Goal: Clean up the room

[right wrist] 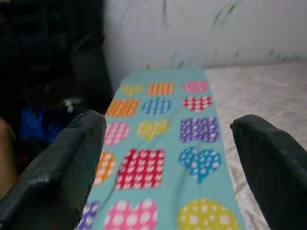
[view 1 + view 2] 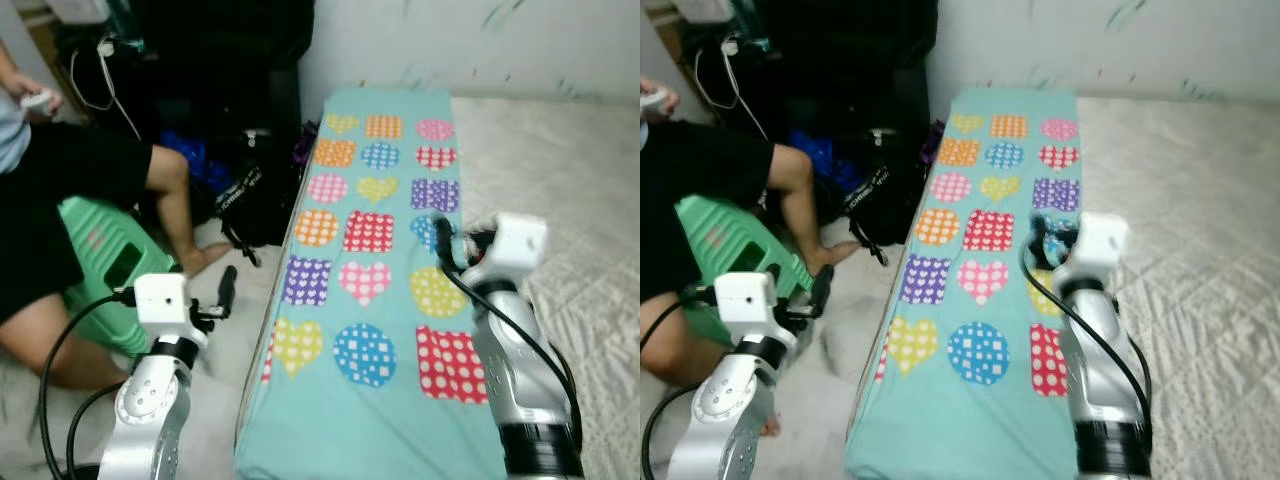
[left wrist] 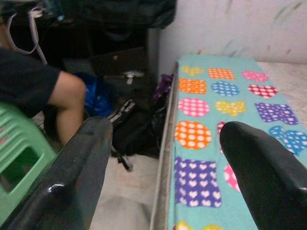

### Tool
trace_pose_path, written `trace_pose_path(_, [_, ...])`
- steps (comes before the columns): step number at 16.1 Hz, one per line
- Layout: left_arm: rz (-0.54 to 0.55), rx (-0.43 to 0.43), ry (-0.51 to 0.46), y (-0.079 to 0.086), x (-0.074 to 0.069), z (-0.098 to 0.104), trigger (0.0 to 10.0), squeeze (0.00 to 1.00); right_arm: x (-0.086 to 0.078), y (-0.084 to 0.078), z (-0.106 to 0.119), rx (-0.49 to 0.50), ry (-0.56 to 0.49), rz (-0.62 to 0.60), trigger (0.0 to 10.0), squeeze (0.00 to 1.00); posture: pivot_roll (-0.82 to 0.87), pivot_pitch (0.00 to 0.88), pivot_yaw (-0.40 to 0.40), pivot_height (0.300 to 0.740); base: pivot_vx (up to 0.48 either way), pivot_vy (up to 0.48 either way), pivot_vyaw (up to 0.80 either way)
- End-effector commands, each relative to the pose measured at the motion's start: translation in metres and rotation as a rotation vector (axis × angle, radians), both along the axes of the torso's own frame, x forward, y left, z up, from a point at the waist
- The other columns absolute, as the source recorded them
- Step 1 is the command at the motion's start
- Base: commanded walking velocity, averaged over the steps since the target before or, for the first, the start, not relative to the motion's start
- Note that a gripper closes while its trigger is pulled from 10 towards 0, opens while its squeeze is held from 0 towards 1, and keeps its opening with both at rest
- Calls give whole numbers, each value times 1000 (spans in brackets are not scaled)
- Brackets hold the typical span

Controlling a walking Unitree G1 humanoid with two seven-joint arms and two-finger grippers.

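A teal blanket (image 2: 370, 250) printed with dotted hearts, squares and circles lies flat along the left side of a bed. My right gripper (image 2: 443, 238) hovers over the blanket's right half, near a blue heart. It is open with nothing between its fingers, and the right wrist view (image 1: 168, 120) looks along the blanket toward the wall. My left gripper (image 2: 225, 290) is over the floor just left of the bed's edge. It is also open and empty, and in the left wrist view (image 3: 168, 129) its fingers frame the bed's edge and a black bag (image 3: 136, 127).
The bed's pale quilted mattress (image 2: 570, 170) spreads to the right of the blanket. A person (image 2: 90, 170) sits at the left on a green stool (image 2: 100, 250), one foot on the floor near the bed. The black bag (image 2: 250, 195) and blue items (image 2: 195, 160) lie against dark furniture.
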State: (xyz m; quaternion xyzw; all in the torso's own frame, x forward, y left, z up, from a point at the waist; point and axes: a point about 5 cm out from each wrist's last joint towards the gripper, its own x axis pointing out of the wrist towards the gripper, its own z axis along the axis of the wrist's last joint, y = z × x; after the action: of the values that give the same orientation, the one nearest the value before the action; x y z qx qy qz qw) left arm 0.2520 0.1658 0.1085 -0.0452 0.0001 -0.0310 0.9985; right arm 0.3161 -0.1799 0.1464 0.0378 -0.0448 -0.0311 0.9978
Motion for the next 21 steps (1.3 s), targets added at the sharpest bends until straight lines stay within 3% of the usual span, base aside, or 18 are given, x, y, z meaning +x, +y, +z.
trace_pose_path(1, [-28,1,-3,-9,1,1,10000,0,-9,-19,-15,-1,53,-66,10000,0,-83,0,71,740,0,0,0])
trace_pose_path(6, [-28,22,21,-6,-3,-7,10000,0,-11,-21,-16,-33,53,-76,10000,0,-82,0,67,740,0,0,0])
trace_pose_path(8, [7,62,66,9,-13,-20,10000,0,-23,-23,-26,-109,56,-46,10000,0,-82,0,64,740,0,0,0])
trace_pose_path(9, [7,62,66,9,-13,-20,10000,0,-23,-23,-26,-109,56,-46,10000,0,-82,0,64,740,0,0,0])
trace_pose_path(11, [37,94,88,26,-23,-24,10000,0,-37,-27,-41,-143,100,-21,10000,0,-79,0,58,740,0,0,0])
trace_pose_path(13, [98,147,144,56,-42,-37,10000,0,-59,-34,-59,-177,172,-9,10000,0,-88,0,48,740,0,0,0])
trace_pose_path(15, [145,171,183,69,-55,-49,10000,0,-75,-35,-70,-187,217,-19,10000,0,-93,0,34,740,0,0,0])
trace_pose_path(18, [158,154,185,66,-53,-55,10000,0,-81,-27,-80,-207,241,0,10000,0,-101,0,6,740,0,0,0])
trace_pose_path(21, [151,137,128,57,-37,-49,10000,0,-64,-17,-76,-212,231,35,10000,0,-95,0,2,740,0,0,0])
